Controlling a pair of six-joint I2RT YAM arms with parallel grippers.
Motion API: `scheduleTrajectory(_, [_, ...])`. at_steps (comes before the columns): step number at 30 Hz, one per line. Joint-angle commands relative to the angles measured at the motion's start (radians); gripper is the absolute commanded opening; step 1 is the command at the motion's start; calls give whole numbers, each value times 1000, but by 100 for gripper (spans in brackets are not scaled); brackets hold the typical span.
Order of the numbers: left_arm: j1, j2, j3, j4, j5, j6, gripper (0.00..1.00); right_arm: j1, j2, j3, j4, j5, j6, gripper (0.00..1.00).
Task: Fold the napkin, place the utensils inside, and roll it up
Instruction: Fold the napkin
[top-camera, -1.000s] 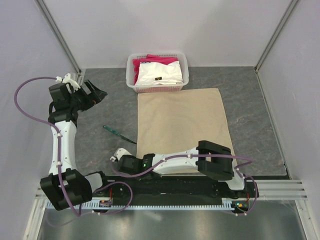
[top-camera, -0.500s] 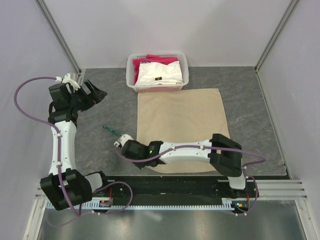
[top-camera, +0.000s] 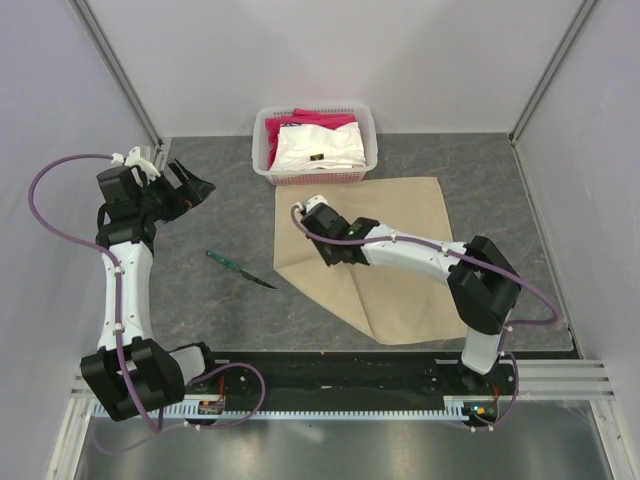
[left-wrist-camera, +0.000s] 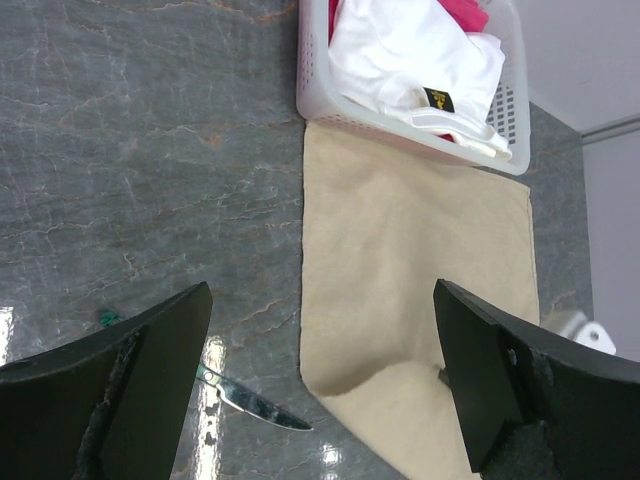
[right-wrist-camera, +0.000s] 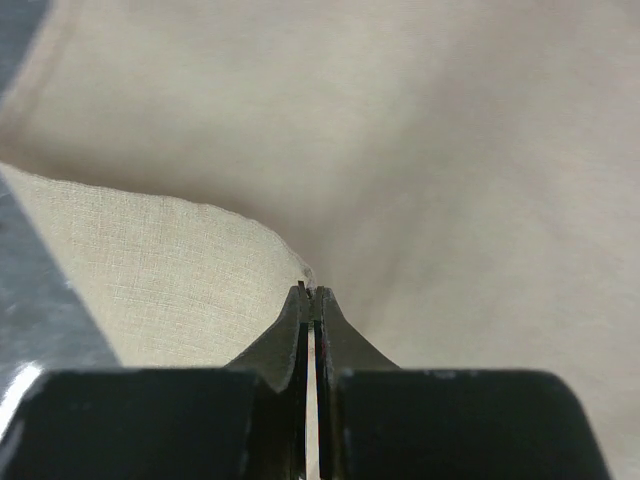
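The tan napkin (top-camera: 400, 250) lies on the table in front of the basket. Its near-left corner is lifted and drawn over toward the far-left part, leaving a slanted near edge. My right gripper (top-camera: 318, 222) is shut on that corner; in the right wrist view the pinched cloth tip shows at the gripper (right-wrist-camera: 310, 292), with the lifted flap (right-wrist-camera: 150, 260) to its left. The utensil, a teal-handled knife (top-camera: 240, 269), lies left of the napkin, and it also shows in the left wrist view as the knife (left-wrist-camera: 250, 402). My left gripper (top-camera: 195, 187) hovers open and empty at the far left, and the wrist view shows this gripper (left-wrist-camera: 322, 300) wide apart.
A white basket (top-camera: 262, 150) with folded white and pink-red cloths stands against the napkin's far edge; the left wrist view shows the basket (left-wrist-camera: 310, 90) too. Walls close in the table on three sides. My right arm stretches across the napkin.
My right gripper swept from the napkin's near-left corner toward the basket, carrying that corner up and over the cloth. The left arm and the knife stayed still.
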Motion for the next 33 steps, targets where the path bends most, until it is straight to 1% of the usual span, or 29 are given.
scheduleTrajectory(1, [6, -4, -10, 42, 26, -27, 100, -82, 32, 14, 3, 52, -67, 0])
scheduleTrajectory(11, [6, 30, -18, 54, 50, -38, 99, -292, 87, 87, -2, 37, -135, 0])
scheduleTrajectory(21, [6, 70, -30, 71, 83, -51, 98, -507, 187, 245, -16, -8, -190, 0])
scheduleTrajectory(27, [6, 82, -33, 73, 77, -50, 98, -594, 257, 347, -25, -28, -221, 0])
scheduleTrajectory(33, [6, 90, -36, 74, 69, -45, 97, -656, 314, 426, -25, -41, -257, 0])
